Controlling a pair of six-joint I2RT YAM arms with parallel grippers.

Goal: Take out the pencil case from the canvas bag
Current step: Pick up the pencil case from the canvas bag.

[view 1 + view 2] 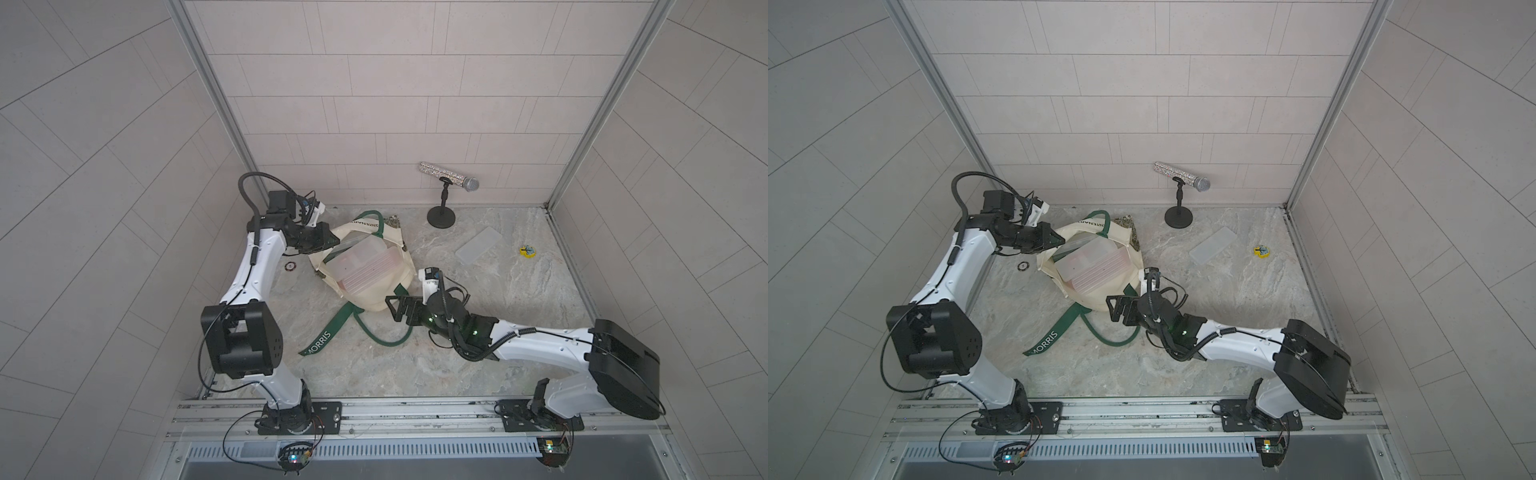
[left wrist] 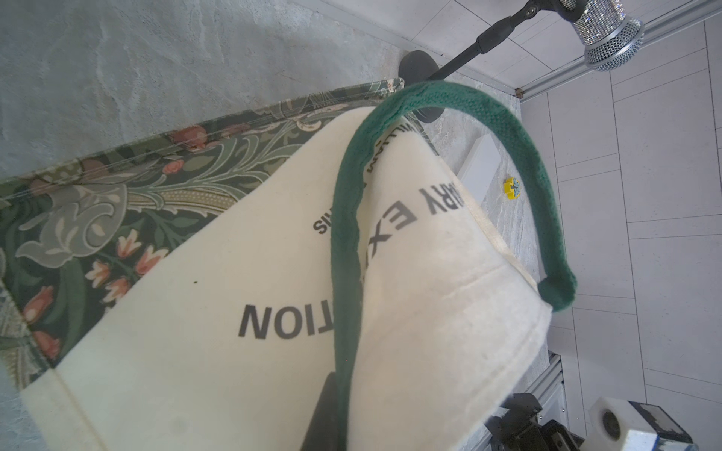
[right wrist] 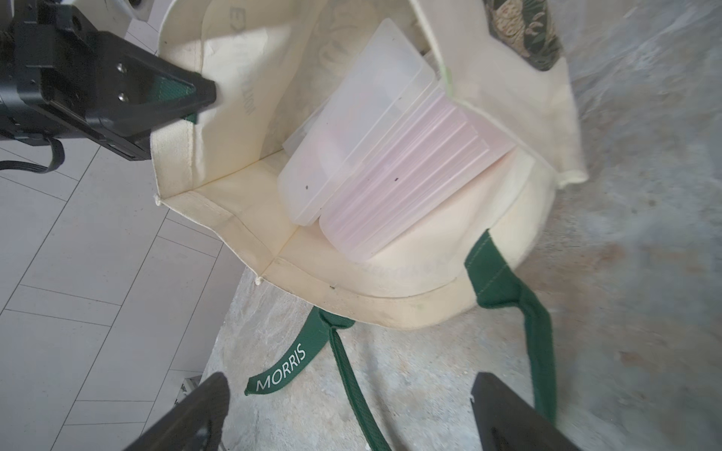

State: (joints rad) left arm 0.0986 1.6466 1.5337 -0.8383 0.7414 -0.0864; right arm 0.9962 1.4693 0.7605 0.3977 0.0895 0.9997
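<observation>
- My right gripper (image 3: 347,410) is wide open and holds nothing. Its two dark jaws frame the bottom edge of the right wrist view, just short of the bag's mouth.
- My left gripper (image 3: 195,93), at the upper left of that view, is clamped shut on the rim of the canvas bag (image 3: 371,304) where a green handle (image 3: 190,117) is sewn on. It holds the mouth open.
- The pencil case (image 3: 410,175), a frosted, pink-tinted ribbed plastic box, lies inside the bag at the centre of the frame.
- A clearer flat piece (image 3: 351,117) overlaps it. I cannot tell whether that is its lid or a separate item.
- Its long axis runs from lower left to upper right. In a top view the pencil case (image 1: 365,266) shows the same slant. The lower-left short end points out towards the mouth and my open gripper.
- To do this step well, I judge I should leave the left grip alone and enter low through the mouth. I would close across the narrow width near that closest end, then draw back along the long axis.
- The smooth plastic may slip, so a deep bite seems wise.
</observation>
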